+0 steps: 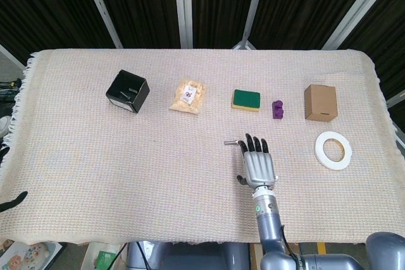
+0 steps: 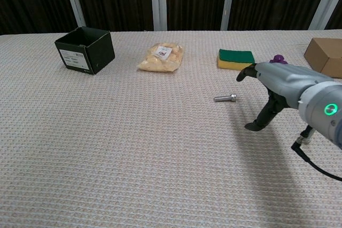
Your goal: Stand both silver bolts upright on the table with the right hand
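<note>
Hand (image 1: 257,165) spread, empty, hovering beside the lying bolt (image 1: 231,143); I need to pinch it next and stand it up.

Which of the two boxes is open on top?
The black cardboard box at the left end of the row; the brown cardboard box at the right is closed.

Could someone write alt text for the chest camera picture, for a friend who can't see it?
A grey robot right hand, fingers spread and empty, hovers just right of a silver bolt lying flat on a woven tablecloth. Behind are a black box, a snack bag and a green-topped sponge.
</note>
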### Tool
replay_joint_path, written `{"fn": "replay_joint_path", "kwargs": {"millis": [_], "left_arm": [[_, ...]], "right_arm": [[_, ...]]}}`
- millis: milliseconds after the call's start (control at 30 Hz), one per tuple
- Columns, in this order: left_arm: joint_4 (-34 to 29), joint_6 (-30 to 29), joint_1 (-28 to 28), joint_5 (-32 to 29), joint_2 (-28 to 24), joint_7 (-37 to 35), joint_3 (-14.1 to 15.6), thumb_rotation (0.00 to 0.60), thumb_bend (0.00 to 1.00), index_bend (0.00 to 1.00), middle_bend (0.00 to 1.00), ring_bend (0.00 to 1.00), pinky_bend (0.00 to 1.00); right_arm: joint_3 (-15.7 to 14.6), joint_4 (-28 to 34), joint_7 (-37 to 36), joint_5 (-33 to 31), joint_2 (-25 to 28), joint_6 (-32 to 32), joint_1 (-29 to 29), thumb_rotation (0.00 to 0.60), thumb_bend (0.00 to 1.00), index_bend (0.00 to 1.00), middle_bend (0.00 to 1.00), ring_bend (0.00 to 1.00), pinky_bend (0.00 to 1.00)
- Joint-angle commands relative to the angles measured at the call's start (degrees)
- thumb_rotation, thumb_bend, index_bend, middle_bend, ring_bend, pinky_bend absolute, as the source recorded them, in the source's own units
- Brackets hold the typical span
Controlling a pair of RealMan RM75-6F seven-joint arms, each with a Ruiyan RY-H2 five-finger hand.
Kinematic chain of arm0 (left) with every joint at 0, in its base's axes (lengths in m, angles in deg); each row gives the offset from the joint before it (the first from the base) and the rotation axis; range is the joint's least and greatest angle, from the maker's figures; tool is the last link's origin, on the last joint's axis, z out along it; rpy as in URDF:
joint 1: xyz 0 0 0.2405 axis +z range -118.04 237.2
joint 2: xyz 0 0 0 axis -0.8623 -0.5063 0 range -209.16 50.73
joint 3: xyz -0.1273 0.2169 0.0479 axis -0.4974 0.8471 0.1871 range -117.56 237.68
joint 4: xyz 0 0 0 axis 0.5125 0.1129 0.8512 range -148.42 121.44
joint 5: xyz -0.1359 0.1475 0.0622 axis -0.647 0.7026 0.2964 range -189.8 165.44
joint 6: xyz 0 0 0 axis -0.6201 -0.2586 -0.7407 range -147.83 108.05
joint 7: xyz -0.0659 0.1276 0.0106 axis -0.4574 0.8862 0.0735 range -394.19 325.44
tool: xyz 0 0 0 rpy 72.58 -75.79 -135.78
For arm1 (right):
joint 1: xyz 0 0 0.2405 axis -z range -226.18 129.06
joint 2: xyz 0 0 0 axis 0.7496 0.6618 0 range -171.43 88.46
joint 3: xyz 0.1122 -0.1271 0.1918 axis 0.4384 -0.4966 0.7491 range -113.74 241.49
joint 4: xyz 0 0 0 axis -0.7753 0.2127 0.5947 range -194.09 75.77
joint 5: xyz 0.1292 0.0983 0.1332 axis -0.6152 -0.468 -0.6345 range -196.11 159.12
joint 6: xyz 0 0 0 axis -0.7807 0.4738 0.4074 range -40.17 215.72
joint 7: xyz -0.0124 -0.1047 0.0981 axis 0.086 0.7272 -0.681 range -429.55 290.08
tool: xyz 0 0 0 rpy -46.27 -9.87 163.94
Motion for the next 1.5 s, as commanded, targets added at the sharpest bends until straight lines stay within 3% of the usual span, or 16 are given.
{"fn": "replay_joint_path", "kwargs": {"millis": [33, 200, 367, 800, 1500], "left_arm": [[0.0, 0.3, -0.1, -0.1, -0.1, -0.2, 0.0, 0.600, 0.12, 0.12, 0.06, 0.00, 0.15], [0.2, 0.7, -0.3, -0.4, -0.4, -0.9, -0.1, 0.600, 0.12, 0.12, 0.06, 0.00, 0.15], [0.2, 0.9, -0.4, -0.5, -0.4, -1.0, -0.2, 0.600, 0.12, 0.12, 0.06, 0.00, 0.15], [-0.1, 1.0, -0.6, -0.6, -0.1, 0.1, -0.1, 0.600, 0.12, 0.12, 0.06, 0.00, 0.15], [-0.2, 1.2, -0.8, -1.5, 0.0, 0.5, -0.4, 0.600, 0.12, 0.12, 0.06, 0.00, 0.15]], "right_arm": [[2.3, -3.7, 2.0, -2.4, -4.0, -1.3, -2.4, 0.600, 0.19, 0.17, 0.01, 0.02, 0.00], [7.0, -11.3, 2.9, -5.4, -8.8, -0.8, -6.3, 0.600, 0.19, 0.20, 0.01, 0.02, 0.00], [8.6, -14.2, 2.8, -5.9, -10.2, -0.4, -8.1, 0.600, 0.19, 0.25, 0.01, 0.02, 0.00], [9.2, -20.2, 1.5, -6.8, -11.2, 3.4, -10.3, 0.600, 0.24, 0.42, 0.01, 0.04, 0.00], [11.2, -30.9, -3.0, -7.6, -13.5, 8.9, -13.5, 0.600, 0.29, 0.51, 0.02, 0.07, 0.01]]}}
